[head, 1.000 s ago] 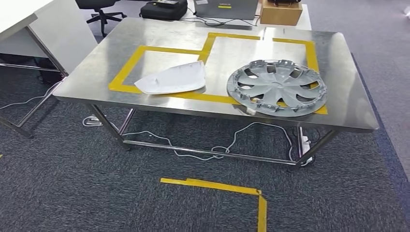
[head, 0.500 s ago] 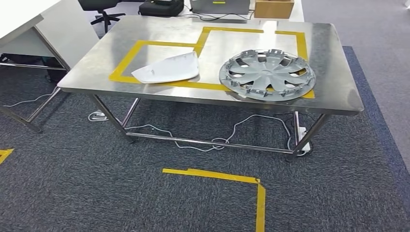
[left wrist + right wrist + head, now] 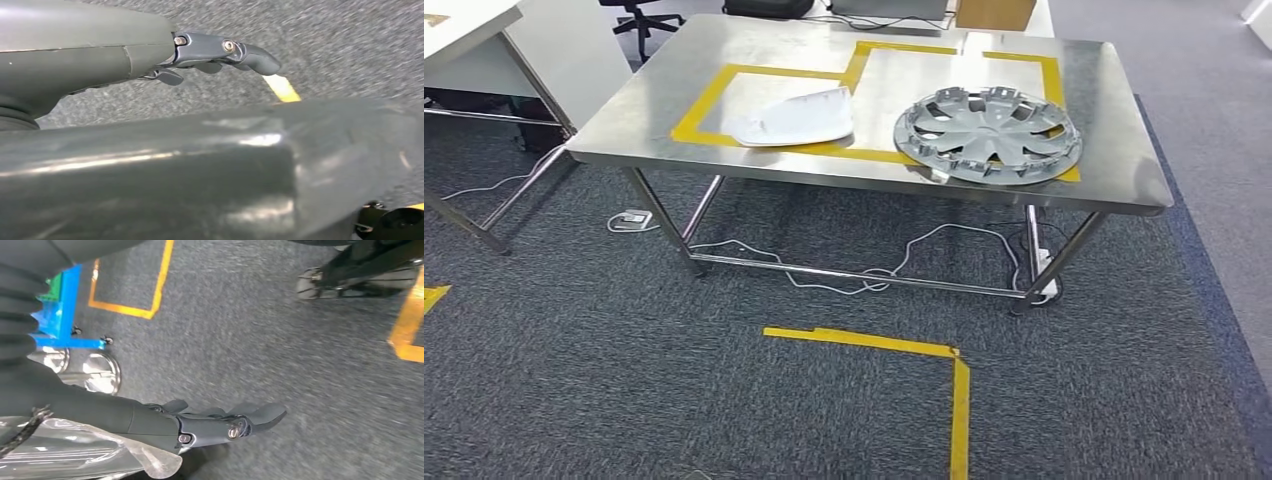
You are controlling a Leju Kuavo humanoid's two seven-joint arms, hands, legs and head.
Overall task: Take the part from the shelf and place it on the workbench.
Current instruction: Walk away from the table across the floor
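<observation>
Workbench [image 3: 1124, 170] bears hubcap [image 3: 987, 135] | left robot hand [image 3: 220, 52], right robot hand [image 3: 220, 425]: grip unclear (fingers outstretched)

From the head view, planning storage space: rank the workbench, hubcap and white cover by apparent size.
1. workbench
2. hubcap
3. white cover
The cover looks much smaller than the hubcap.

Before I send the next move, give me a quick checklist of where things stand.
1. White curved panel lying flat on steel workbench: ok.
2. Grey plastic wheel cover inside its yellow tape square: not ok, near rim overlaps the tape.
3. Left hand empty: ok.
4. Right hand empty: ok.
5. White cables under the workbench, clear of feet: cannot tell.
</observation>
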